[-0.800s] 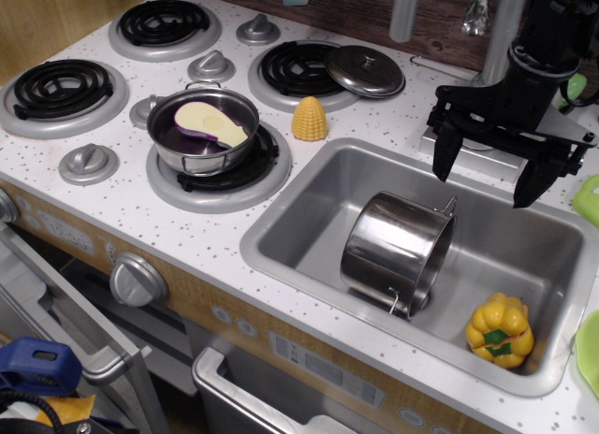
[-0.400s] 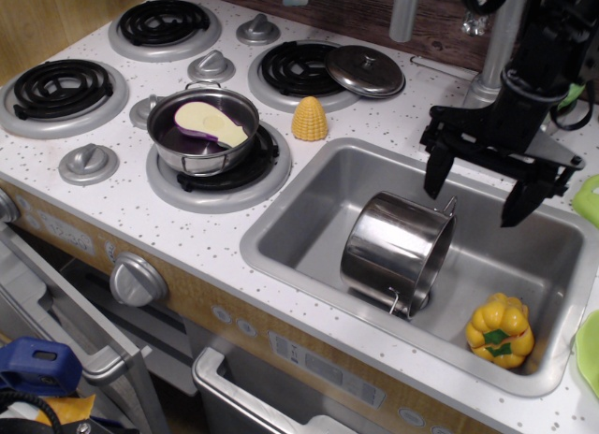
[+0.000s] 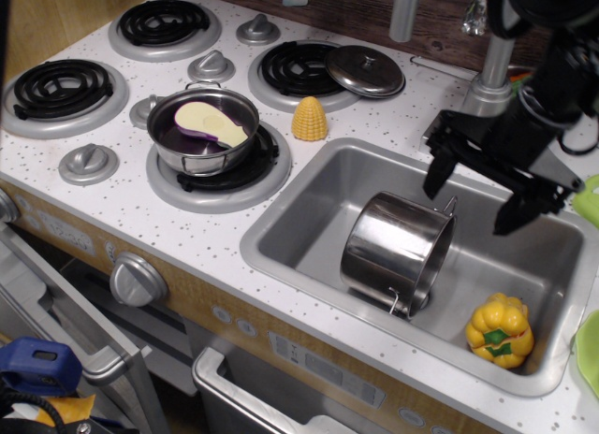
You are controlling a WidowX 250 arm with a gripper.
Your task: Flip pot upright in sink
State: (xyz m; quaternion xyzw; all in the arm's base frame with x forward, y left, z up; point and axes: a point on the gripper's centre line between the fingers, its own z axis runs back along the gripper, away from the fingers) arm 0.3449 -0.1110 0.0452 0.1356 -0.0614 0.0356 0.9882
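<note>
Clearly the approach is the step in hand: the tool [image 3: 477, 198] hangs over the far part of the sink [image 3: 309, 205] with its two black fingers spread wide and nothing between them. The pot [image 3: 393, 250] lies on its side near the middle of the basin, its closed bottom facing about 10 o'clock and its open mouth toward 4 o'clock, one wire handle sticking up at the rim and the other resting low near the basin floor. The tool sits at roughly 1 o'clock from the pot, near it but apart from it. A yellow toy pepper [image 3: 500, 330] rests on the basin floor at about 4 o'clock from the pot, close by.

Nothing has been gripped yet, so the flip looks not yet begun. The next move likely calls for lowering the spread fingers onto the upper rim by the raised handle, pinching the wall there, then tipping the mouth upward while keeping clear of the pepper.
</note>
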